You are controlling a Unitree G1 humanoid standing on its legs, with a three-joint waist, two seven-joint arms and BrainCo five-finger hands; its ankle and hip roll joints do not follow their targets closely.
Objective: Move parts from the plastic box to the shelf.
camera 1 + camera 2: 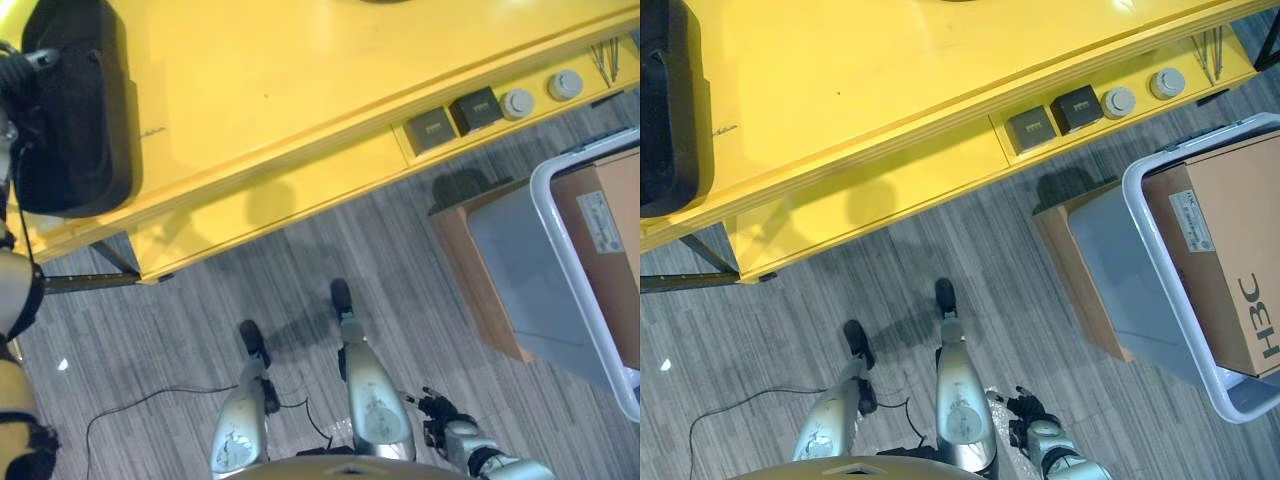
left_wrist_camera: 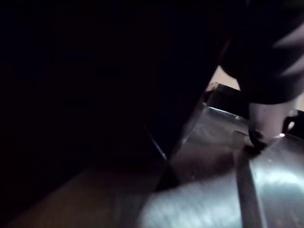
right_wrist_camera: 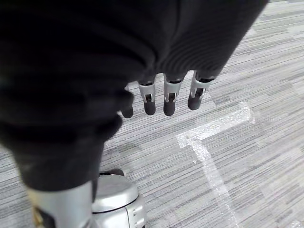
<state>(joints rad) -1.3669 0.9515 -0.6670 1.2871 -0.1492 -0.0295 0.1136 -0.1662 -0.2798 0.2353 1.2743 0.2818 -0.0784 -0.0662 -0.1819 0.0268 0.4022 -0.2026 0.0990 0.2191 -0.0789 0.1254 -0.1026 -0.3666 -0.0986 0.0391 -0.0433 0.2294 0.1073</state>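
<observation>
While waiting with nothing to carry, hangs low near the floor: the right hand (image 1: pixel 440 410), with its fingers (image 3: pixel 171 99) straight and loose and nothing in them. Looks like a resting spot, kept out of the way.

Look up at the left end of the yellow shelf (image 1: pixel 300 90) to find a big black part (image 1: pixel 75 110) lying flat on top. Seems set well onto the top so as to sit steady and not tip off. Find the left hand (image 2: pixel 264 116) close by that black part. Cannot tell if its fingers are open or closed, being too dark to see.

Spot on the lower ledge of the shelf two dark square parts (image 1: pixel 1030 127) side by side, then two round grey parts (image 1: pixel 1119 100) next to them, all in a row. Probably lined up that way to stay tidy and easy to reach.

Look to the right for the plastic box (image 1: pixel 1140 200), well apart from both hands, with a brown board (image 1: pixel 1070 270) under it. Holds a cardboard box (image 1: pixel 1220 250) leaning inside. No loose parts to make out in there. Most likely next: closing the left hand on the black part.
</observation>
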